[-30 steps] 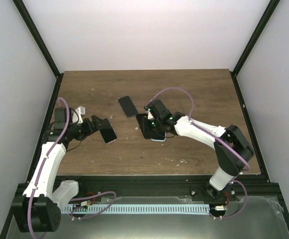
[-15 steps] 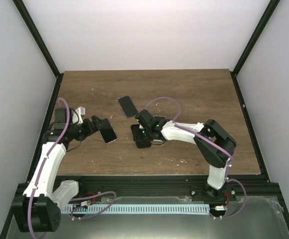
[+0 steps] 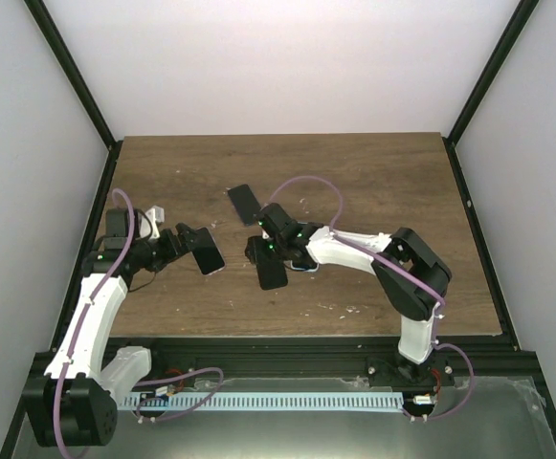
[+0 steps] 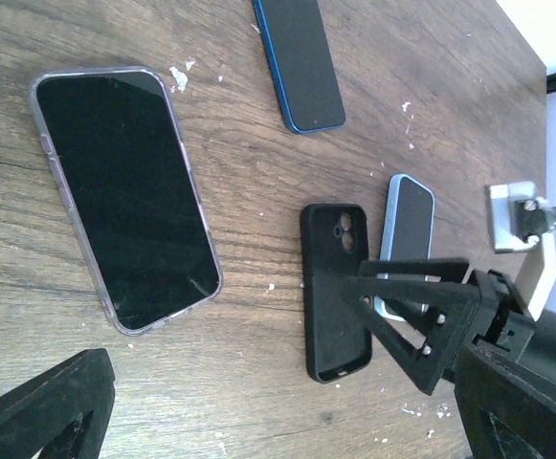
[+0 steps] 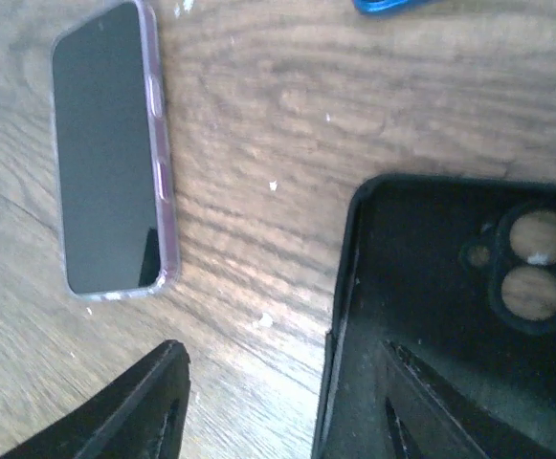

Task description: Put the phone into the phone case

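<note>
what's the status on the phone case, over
Left gripper open near clear-cased phone. Right gripper open over black case, empty. Light blue phone beside it; nothing blocking.

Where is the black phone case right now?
The black case lies mid-table in the top view, under the right gripper, beside the light-blue phone.

Cut-off and covered parts

The black phone case (image 5: 431,287) is cut by the right wrist view's right and bottom edges, and only a corner of the blue phone (image 5: 397,4) is shown at its top edge. In the left wrist view the light-blue phone (image 4: 410,225) is partly covered by the right hand (image 4: 397,320); from above it is mostly hidden.
</note>
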### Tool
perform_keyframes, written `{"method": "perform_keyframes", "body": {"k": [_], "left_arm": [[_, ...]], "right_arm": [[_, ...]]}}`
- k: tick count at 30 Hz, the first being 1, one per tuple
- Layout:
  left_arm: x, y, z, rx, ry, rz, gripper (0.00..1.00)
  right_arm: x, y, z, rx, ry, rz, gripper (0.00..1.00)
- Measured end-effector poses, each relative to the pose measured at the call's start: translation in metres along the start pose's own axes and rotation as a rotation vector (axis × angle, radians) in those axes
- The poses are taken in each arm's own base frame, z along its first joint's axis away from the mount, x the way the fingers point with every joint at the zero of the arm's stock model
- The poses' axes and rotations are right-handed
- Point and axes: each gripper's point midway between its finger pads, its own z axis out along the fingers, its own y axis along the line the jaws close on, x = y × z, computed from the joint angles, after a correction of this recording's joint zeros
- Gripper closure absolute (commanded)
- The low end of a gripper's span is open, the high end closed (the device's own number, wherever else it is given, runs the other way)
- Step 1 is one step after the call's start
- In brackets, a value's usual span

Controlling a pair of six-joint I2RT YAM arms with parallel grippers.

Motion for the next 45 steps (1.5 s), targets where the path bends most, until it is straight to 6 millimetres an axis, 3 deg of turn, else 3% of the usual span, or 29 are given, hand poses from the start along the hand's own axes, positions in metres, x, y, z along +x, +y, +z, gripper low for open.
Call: {"method": "perform_keyframes", "body": {"k": [8, 13, 23, 28, 37, 45], "left_arm": [[0.001, -0.001, -0.003, 0.005, -0.01, 0.006, 0.02], [0.001, -0.002, -0.004, 0.008, -0.014, 0.009, 0.02], [0.001, -0.001, -0.004, 0.009, -0.016, 0.01, 0.02], [0.002, -0.001, -0.003, 0.009, -0.016, 0.01, 0.03], [0.002, -0.002, -0.003, 0.013, -0.014, 0.01, 0.03], [0.005, -0.002, -0.004, 0.017, -0.013, 0.011, 0.03]], "right_arm": [[-0.058, -0.003, -0.014, 0.057, -0.139, -0.178, 0.11], [-0.099, -0.014, -0.01, 0.117, -0.213, -0.252, 0.0], [-0.13, -0.05, 0.04, 0.209, -0.194, -0.348, 0.03], [-0.144, -0.048, 0.06, 0.199, -0.198, -0.387, 0.05], [-0.151, -0.046, 0.096, 0.179, -0.167, -0.438, 0.07], [-0.164, -0.047, 0.11, 0.201, -0.169, -0.459, 0.11]]}}
